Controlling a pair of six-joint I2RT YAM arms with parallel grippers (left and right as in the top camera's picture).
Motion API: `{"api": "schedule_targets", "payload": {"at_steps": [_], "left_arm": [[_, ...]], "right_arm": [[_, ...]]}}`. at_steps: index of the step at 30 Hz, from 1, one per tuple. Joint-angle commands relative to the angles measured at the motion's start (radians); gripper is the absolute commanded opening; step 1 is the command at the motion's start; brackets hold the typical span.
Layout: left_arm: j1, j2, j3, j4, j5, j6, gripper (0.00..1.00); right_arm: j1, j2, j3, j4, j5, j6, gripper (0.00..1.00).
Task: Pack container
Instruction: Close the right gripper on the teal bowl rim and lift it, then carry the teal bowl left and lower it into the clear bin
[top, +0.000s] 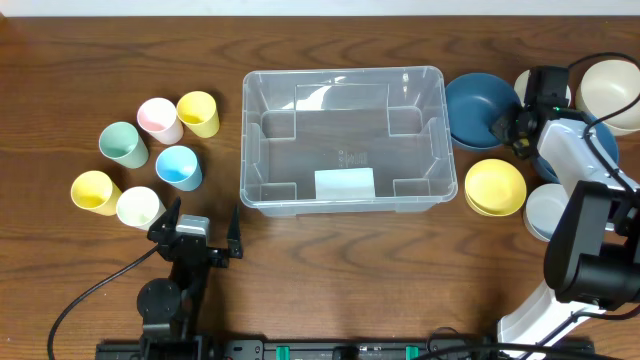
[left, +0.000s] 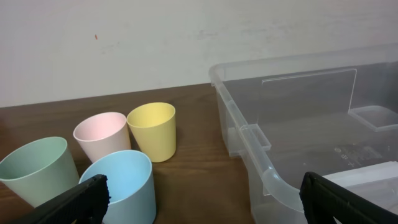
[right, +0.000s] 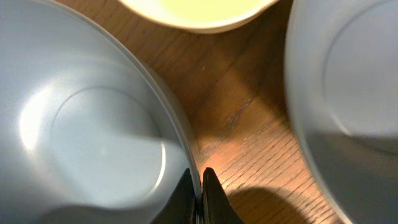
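Observation:
The clear container (top: 343, 140) sits mid-table, empty apart from a white label (top: 344, 184); its near corner (left: 273, 180) shows in the left wrist view. My left gripper (top: 203, 216) (left: 204, 202) is open in front of the cups, between the light blue cup (left: 121, 183) and the container, holding nothing. My right gripper (top: 520, 132) (right: 198, 186) is shut on the thin rim of a blue bowl (right: 87, 124). It stands between the dark blue bowl (top: 480, 108) and another blue bowl mostly hidden under the arm.
Several cups stand left of the container: green (top: 122, 144), pink (top: 158, 119), yellow (top: 198, 113), light blue (top: 178, 166), yellow (top: 95, 191), cream (top: 138, 206). Stacked yellow bowls (top: 495, 187), a pale bowl (top: 545, 212) and cream bowls (top: 612, 92) crowd the right side.

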Motion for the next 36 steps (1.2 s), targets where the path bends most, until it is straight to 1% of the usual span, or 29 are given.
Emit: {"api": "schedule_targets", "payload": {"at_steps": [1, 8, 18, 22, 25, 28, 30, 33, 36], "left_arm": [[0.005, -0.006, -0.019, -0.032, 0.011, 0.006, 0.98], [0.005, -0.006, -0.019, -0.032, 0.011, 0.006, 0.98], [0.005, -0.006, -0.019, -0.032, 0.011, 0.006, 0.98], [0.005, -0.006, -0.019, -0.032, 0.011, 0.006, 0.98], [0.005, -0.006, -0.019, -0.032, 0.011, 0.006, 0.98], [0.005, -0.006, -0.019, -0.032, 0.011, 0.006, 0.98], [0.005, -0.006, -0.019, -0.032, 0.011, 0.006, 0.98], [0.005, -0.006, -0.019, -0.032, 0.011, 0.006, 0.98], [0.005, -0.006, -0.019, -0.032, 0.011, 0.006, 0.98]], "right_arm": [[-0.020, 0.004, 0.033, 0.002, -0.016, -0.043, 0.01], [-0.023, -0.008, 0.168, -0.049, -0.077, -0.124, 0.01], [-0.028, -0.077, 0.431, -0.224, -0.095, -0.180, 0.01], [-0.012, -0.136, 0.491, -0.262, -0.231, -0.258, 0.01], [0.035, -0.193, 0.492, -0.261, -0.333, -0.284, 0.01], [0.121, -0.220, 0.492, -0.288, -0.344, -0.293, 0.01], [0.185, -0.217, 0.491, -0.304, -0.325, -0.297, 0.01], [0.291, -0.194, 0.470, -0.314, -0.232, -0.296, 0.01], [0.367, -0.161, 0.441, -0.314, -0.160, -0.288, 0.01]]}}
